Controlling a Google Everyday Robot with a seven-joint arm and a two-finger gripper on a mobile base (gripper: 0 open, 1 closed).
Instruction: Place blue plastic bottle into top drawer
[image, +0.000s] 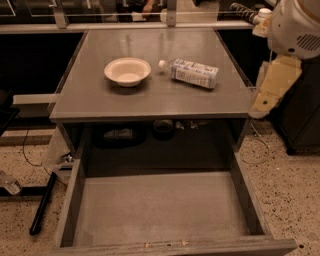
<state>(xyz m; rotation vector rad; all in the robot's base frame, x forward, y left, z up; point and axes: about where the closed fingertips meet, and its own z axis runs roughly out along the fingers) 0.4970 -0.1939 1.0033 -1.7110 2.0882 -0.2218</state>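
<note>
High front view downward, tool (260, 102) at right

- Dim, warm brownish light falls from above; the grey tabletop (150, 95) shows pale glare streaks toward its far edge.
- Deep shadow fills the space beneath it and darkens the back of the top drawer (160, 210).
- The gripper (261, 102), at the right edge beside the tabletop, catches light, pale yellow.

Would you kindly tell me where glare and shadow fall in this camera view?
Camera view: pale glare streaks the far part of the flat grey tabletop; the cream round bowl and the clear blue-labelled plastic bottle cast soft shadows toward the near edge; the recess behind the open grey top drawer is darkest; the cream gripper hangs brightly lit beside the table's right edge.
</note>
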